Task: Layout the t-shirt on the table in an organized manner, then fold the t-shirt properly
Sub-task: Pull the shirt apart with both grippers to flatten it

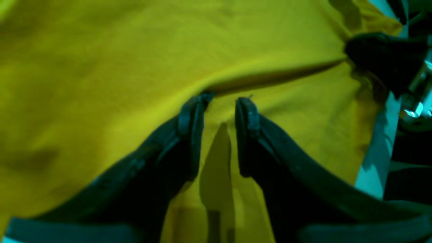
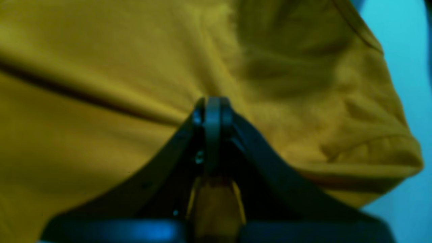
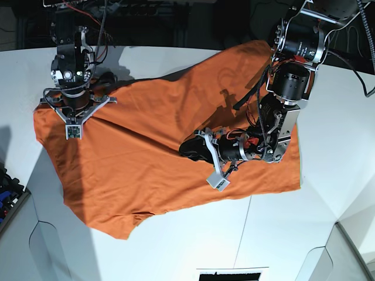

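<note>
Surface: white, shirt spread but crooked.
Right tool: I see it pinching shirt.
Left tool: partly wide, holding nothing.
Left: straighten, fold.

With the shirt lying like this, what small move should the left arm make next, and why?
Probably close the left gripper on the raised fold of the t-shirt at its fingertips. Its jaws stand apart and hold nothing, while the right gripper is shut on the shirt near a sleeve. The shirt lies skewed and creased on the table, so both arms would need a hold to spread it.
</note>
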`<state>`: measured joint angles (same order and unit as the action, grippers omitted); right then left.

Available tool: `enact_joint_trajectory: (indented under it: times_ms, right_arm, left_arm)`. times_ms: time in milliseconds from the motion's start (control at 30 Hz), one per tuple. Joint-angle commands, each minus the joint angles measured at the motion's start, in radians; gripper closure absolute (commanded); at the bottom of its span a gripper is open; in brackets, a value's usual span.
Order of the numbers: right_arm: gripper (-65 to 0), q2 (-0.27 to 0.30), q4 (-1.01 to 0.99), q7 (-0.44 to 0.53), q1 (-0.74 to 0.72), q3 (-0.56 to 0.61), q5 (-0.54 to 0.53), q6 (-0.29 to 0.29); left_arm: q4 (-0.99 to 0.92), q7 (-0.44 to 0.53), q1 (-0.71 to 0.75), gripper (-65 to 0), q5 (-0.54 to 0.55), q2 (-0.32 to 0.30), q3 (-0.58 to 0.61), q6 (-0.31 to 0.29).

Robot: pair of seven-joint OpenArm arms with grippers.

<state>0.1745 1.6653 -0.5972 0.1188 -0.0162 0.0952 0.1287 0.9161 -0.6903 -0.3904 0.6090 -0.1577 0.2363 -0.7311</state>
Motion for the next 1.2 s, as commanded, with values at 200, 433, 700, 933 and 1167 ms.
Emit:
enact_joint_trajectory:
  times_ms: [200,433,700,933,1167]
  right_arm:
    - [0.0,0.032,0.082,0.003,0.092,-0.012,0.012,0.003]
    - [0.0,0.031,0.15,0.017,0.194,-0.064,0.029,0.003]
    - [0.0,0.038,0.26,0.013,0.305,-0.189,-0.01,0.002]
    - [0.0,0.044,0.335,0.011,0.378,-0.259,-0.018,0.003]
    - [0.0,0.044,0.407,0.021,0.359,-0.318,-0.074,0.002]
  left_arm:
    - [-0.001,-0.042,-0.014,-19.2,-0.092,-0.009,0.001,0.033]
    - [-0.001,-0.043,-0.014,-19.2,-0.114,-0.012,0.001,0.043]
    - [-0.001,-0.044,-0.014,-19.2,-0.113,-0.029,0.001,0.043]
    - [-0.001,-0.066,-0.014,-19.2,-0.101,-0.028,0.001,0.035]
    - [0.067,-0.177,-0.013,-19.2,0.12,-0.062,0.001,0.033]
